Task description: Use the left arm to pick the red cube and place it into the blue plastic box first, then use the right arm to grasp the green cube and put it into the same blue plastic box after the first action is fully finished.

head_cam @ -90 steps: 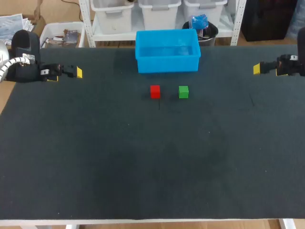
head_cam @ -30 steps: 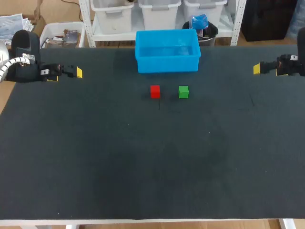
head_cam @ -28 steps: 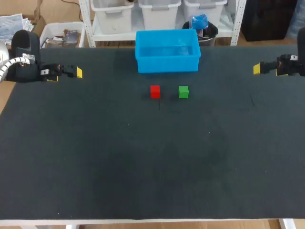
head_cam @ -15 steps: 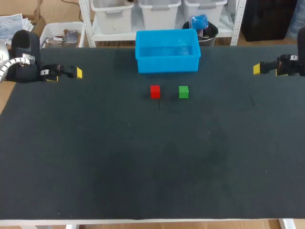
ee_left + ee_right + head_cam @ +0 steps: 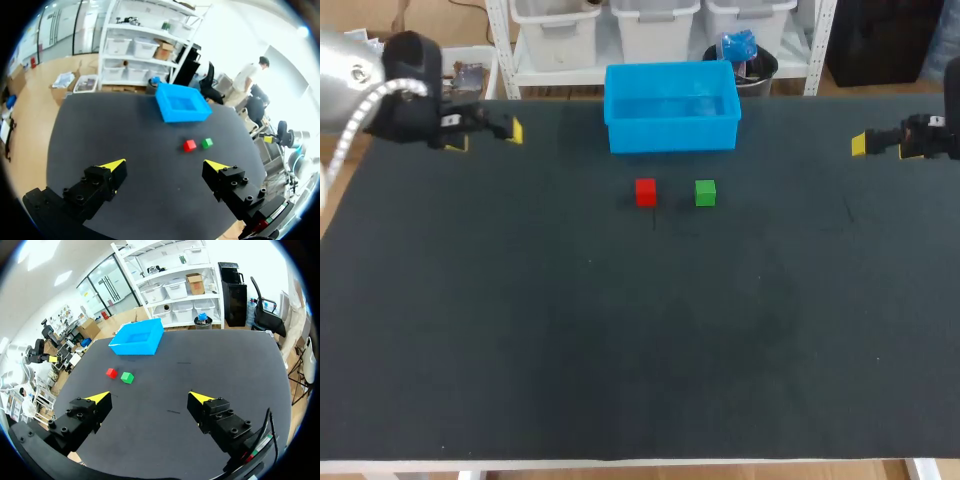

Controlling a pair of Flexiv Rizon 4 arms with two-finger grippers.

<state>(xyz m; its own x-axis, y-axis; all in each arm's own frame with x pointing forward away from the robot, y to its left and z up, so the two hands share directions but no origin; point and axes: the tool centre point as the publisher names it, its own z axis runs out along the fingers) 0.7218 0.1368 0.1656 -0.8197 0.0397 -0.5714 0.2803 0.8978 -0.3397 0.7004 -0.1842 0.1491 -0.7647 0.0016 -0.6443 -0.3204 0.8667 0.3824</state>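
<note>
A: Left gripper [image 5: 167, 165], what's the state?
B: Fingers spread wide, nothing between them. It hangs over the far left part of the table [image 5: 640, 350], off to the left of the blue plastic box [image 5: 670, 135].

A: Red cube [image 5: 645, 191]?
B: On the table, just in front of the box's near wall, not touching it. Well apart from the left gripper. In the left wrist view it lies out ahead of the fingers, closer to the right-hand finger's line.

A: Green cube [image 5: 705, 192]?
B: Right beside the red one, on its right, with a small gap between them. Same row, also just in front of the box.

A: Box contents?
B: Only blue floor shows inside it. It sits at the far edge of the table, about the middle.

A: Right gripper [image 5: 150, 398]?
B: Also wide apart, holding nothing. It's at the far right edge of the table in the head view, with both yellow tips showing there, pointing inward. The right wrist view shows both cubes and the box well ahead of it, toward its left finger.

A: Anything touching the cubes?
B: No, both sit free on the dark mat.
</note>
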